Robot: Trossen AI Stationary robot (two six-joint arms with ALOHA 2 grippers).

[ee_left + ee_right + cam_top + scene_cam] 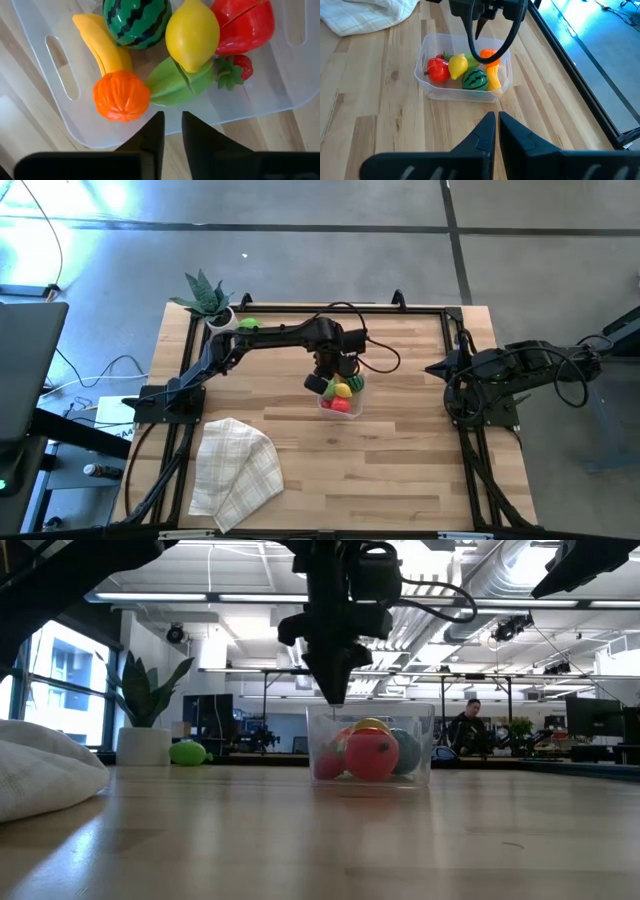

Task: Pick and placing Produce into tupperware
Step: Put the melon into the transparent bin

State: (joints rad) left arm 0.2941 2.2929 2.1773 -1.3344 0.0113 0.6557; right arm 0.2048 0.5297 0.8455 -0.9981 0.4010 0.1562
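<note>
The clear tupperware [341,402] stands on the wooden table near its middle. Inside it lie a banana [102,47], a watermelon [136,21], a lemon [192,34], a red piece [245,25], a strawberry [239,67], an orange [121,96] and a light green piece [175,85]. My left gripper [172,125] hangs just above the tub's edge [335,698], pointing down. Its fingers stand a narrow gap apart with nothing between them. A green piece of produce [248,324] rests on the table by the plant. My right gripper [497,120] waits shut at the table's right edge.
A spiky plant in a white pot [207,298] stands at the far left corner. A checked beige cloth [236,470] lies crumpled at the near left. Bare wood lies to the right of the tub and in front of it.
</note>
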